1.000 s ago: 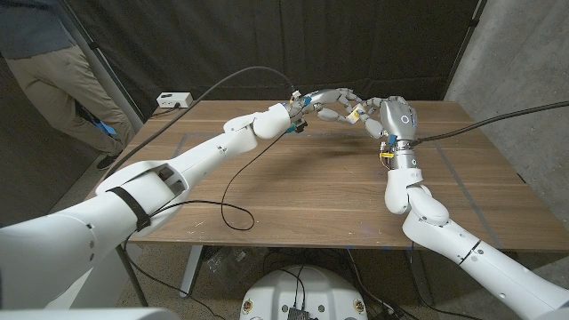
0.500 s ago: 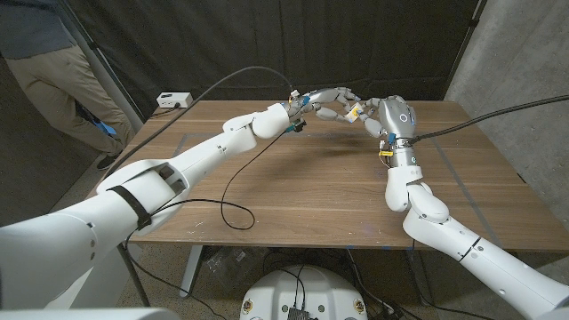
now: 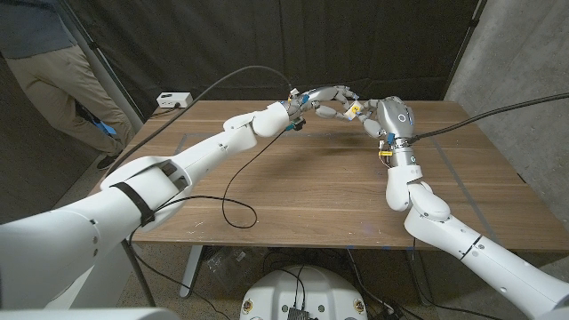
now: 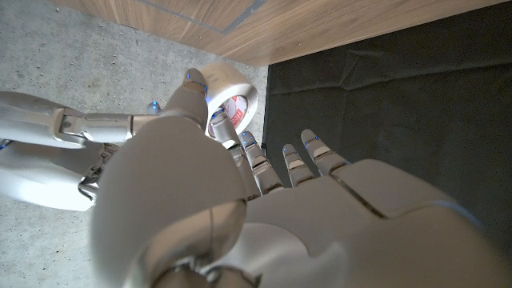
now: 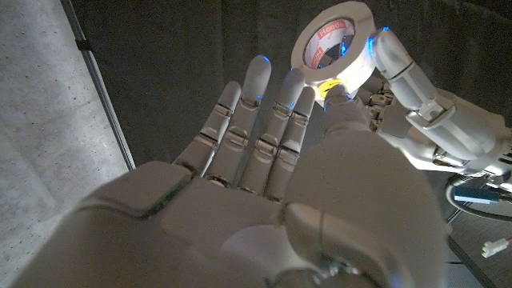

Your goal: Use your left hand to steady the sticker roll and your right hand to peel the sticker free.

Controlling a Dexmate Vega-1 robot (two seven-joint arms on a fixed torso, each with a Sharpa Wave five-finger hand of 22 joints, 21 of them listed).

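My left hand holds a white sticker roll with red print, above the far middle of the wooden table. The roll is gripped at its rim by the left hand's fingers. My right hand meets it from the right. Its thumb and a finger pinch a small yellow sticker at the roll's edge, while the other fingers stay spread. In the head view the yellow sticker shows between the two hands.
A small white box sits at the table's far left corner. A black cable loops over the table under my left arm. A person stands behind the table at the left. A concrete wall rises on the right.
Both hands, still joined at the roll, have stayed about where they were. The grips look unchanged.
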